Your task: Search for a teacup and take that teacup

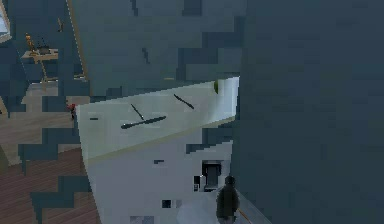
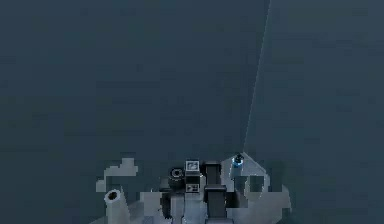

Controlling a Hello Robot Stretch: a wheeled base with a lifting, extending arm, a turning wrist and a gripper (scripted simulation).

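**Arm at a pale counter, dark wall close by**

A pale, smooth counter crosses the forward view's middle, with thin dark utensils lying flat on it. A dark wall closes the right half; wood floor lies open at lower left. In the arm side view your gripper sits bottom centre: you cannot tell its finger state or whether it holds anything. A pale stubby cylinder, perhaps the teacup, stands lower left, long axis roughly upright
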